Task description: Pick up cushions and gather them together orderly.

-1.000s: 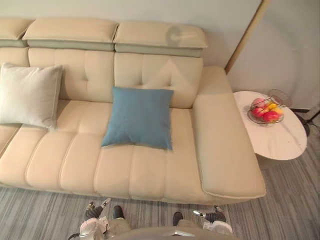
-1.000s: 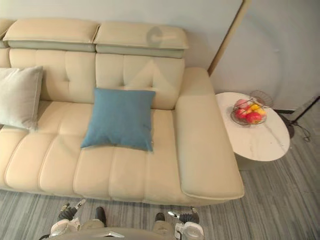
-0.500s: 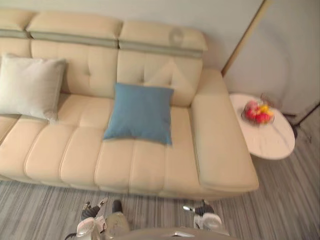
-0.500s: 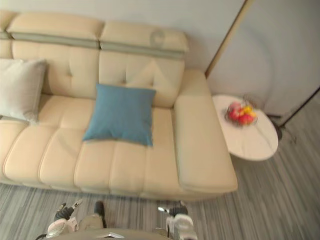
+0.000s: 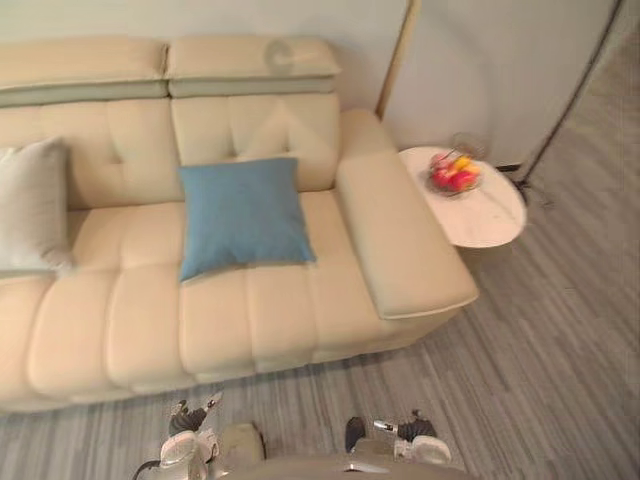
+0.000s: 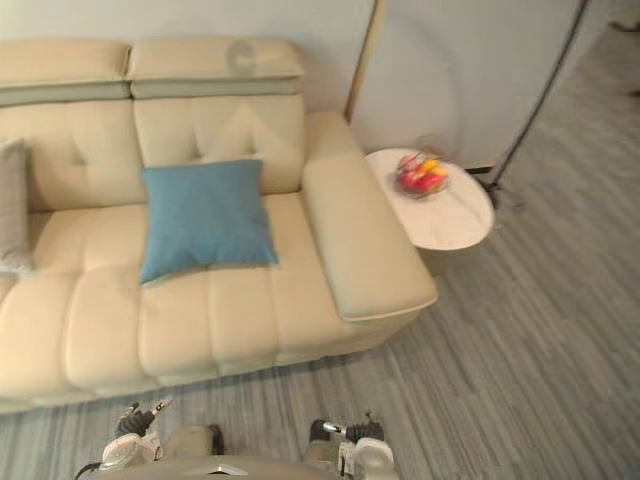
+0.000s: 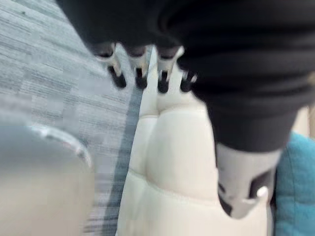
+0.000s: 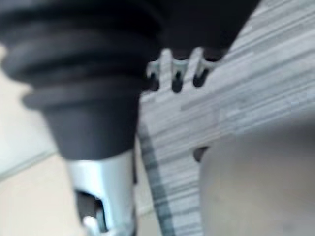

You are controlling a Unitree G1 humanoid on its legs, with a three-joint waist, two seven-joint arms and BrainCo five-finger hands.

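1. Spanning most of the head views, one cream sofa stands against the wall, its front edge facing the robot across a strip of grey floor.
2. Two cushions lie on its seat, well apart. One blue cushion leans on the backrest near the sofa's right arm, and one pale cushion leans further toward the left end.
3. One round tabletop stands just beside the sofa's right arm.
4. One wire bowl of fruit sits near the tabletop's back edge.
5. Two hands hang low over the floor, short of the sofa's front edge. The left robot hand and the right robot hand both have straight, relaxed fingers and carry nothing.
6. Judged from this, the task is at the approach and no cushion has been lifted yet. The next move calls for turning further right, toward the open floor past the sofa's right arm, with both hands empty.
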